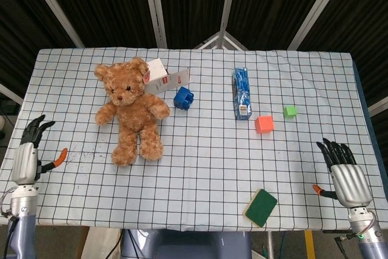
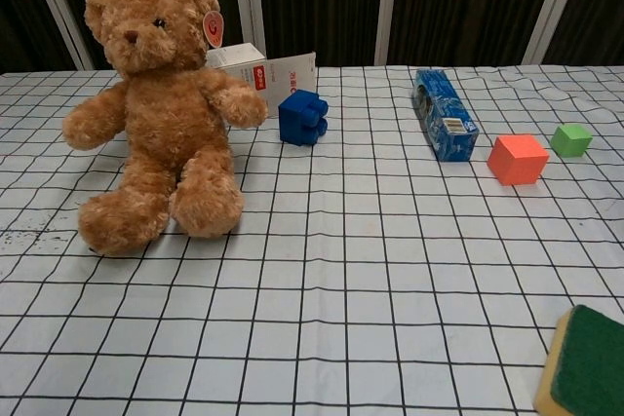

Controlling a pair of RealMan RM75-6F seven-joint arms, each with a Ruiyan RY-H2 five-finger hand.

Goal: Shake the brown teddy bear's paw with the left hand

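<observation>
Checked cloth covers the counter [image 1: 200, 168] where the brown teddy bear [image 1: 130, 108] is seated, its paw [image 1: 103, 115] unheld, the left hand [image 1: 28, 156] kept well apart with fingers [image 1: 37, 127] spread, so a fresh reach would be required.

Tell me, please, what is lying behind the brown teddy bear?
A white carton with red print lies behind the brown teddy bear, beside a blue block. The bear's body hides the carton's left end.
</observation>
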